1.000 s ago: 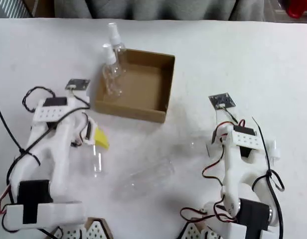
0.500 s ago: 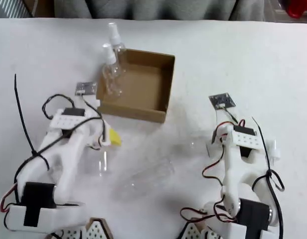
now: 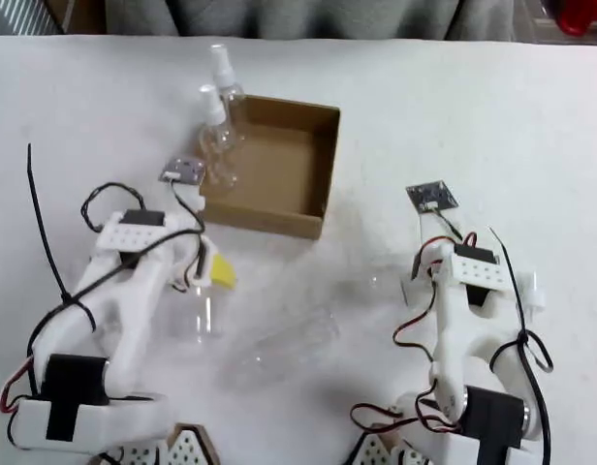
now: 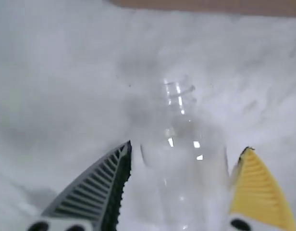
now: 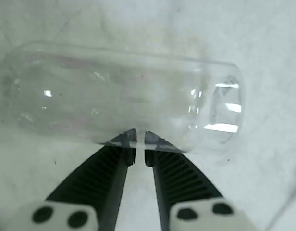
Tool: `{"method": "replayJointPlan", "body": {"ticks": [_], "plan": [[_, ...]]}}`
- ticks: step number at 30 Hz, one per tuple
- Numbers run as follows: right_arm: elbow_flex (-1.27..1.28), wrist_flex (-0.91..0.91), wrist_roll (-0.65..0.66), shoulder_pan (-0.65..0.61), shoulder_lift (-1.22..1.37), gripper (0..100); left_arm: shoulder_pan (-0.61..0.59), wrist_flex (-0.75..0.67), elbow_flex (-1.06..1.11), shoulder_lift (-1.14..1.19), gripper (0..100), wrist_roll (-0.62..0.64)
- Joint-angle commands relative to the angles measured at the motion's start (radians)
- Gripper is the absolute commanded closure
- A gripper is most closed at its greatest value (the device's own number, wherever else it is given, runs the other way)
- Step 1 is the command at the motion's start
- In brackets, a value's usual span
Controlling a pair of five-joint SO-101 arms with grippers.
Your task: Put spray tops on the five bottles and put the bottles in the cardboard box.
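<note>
A clear bottle (image 4: 182, 159) without a top lies on the white table between the grey and yellow fingers of my left gripper (image 4: 181, 159). The gripper is open, with thin gaps on both sides of the bottle. In the high view this bottle (image 3: 200, 315) lies just in front of the left gripper (image 3: 206, 278), well short of the box's front wall. My right gripper (image 5: 141, 139) is shut on nothing, its tips just short of another clear topless bottle (image 5: 124, 94) lying crosswise. Two bottles with spray tops (image 3: 221, 136) lean at the left wall of the cardboard box (image 3: 255, 218).
A third topless clear bottle (image 3: 291, 339) lies on the table between the two arms. Small grey square tags (image 3: 431, 198) hang off each arm. The table's far edge runs behind the box.
The left arm has swung right and forward toward the box's front wall, and its gripper now straddles the bottle. The right arm has kept still.
</note>
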Motion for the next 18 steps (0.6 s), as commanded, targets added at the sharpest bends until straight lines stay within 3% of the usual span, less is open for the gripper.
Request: {"method": "replayJointPlan", "body": {"ticks": [1, 5, 18], "plan": [[0.018, -0.005, 0.011, -0.012, -0.028, 98.2, 0.004, -0.015, -0.003, -0.048, 70, 0.072], [0.018, -0.005, 0.011, -0.012, -0.028, 98.2, 0.004, -0.025, -0.003, -0.048, 80, 0.095], [0.018, -0.005, 0.011, -0.012, -0.028, 98.2, 0.047, -0.074, 0.023, -0.048, 65, 0.104]]}}
